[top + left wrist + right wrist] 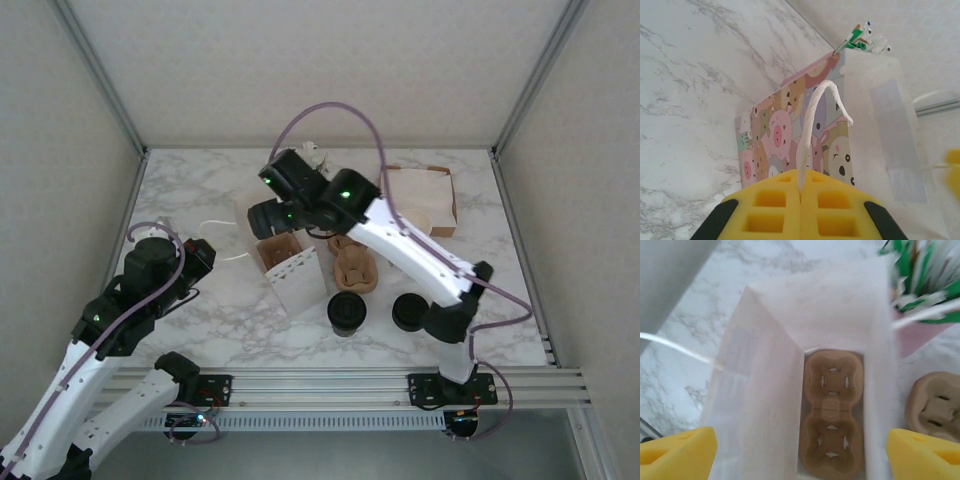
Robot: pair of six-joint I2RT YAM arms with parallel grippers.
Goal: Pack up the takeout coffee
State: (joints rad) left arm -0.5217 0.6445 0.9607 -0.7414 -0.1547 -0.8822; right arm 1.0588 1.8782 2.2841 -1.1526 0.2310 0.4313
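Observation:
A white paper bag stands open mid-table, its side printed with cartoon animals. My left gripper is shut on the bag's white handle, out to the bag's left. My right gripper hangs open over the bag's mouth, nothing between its yellow fingertips. A brown two-cup carrier lies on the bag's floor. The takeout coffee, black-lidded, stands on the table in front of the bag, apart from both grippers.
A second brown carrier lies right of the bag. Another black round lidded thing sits right of the coffee. A brown box is at the back right. A pink holder of green-and-white straws stands behind the bag.

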